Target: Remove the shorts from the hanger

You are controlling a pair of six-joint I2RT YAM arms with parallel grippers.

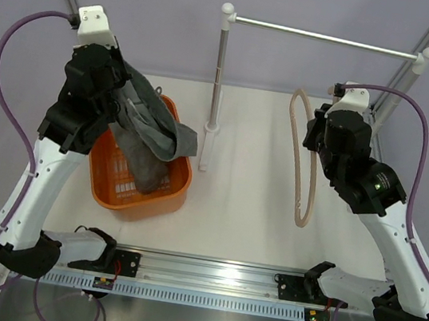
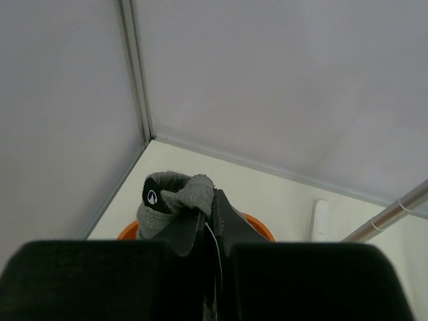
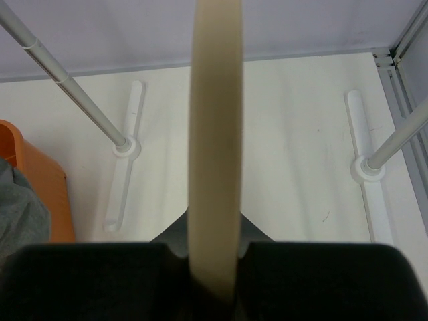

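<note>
The shorts (image 1: 154, 131) hang from my left gripper (image 2: 209, 210), whose jaws are pressed together on a bunched corner of the grey cloth. From there the fabric droops down and toward the near side, its lower end lying in the orange basket (image 1: 139, 204) on the left of the table. The hanger (image 3: 215, 134) is well apart on the right, pinched in my right gripper (image 3: 214, 224), its loop running near to far with no cloth on it. As I judge it, the separation is done. The basket lies right below my left jaws, so any drop belongs to that arm.
</note>
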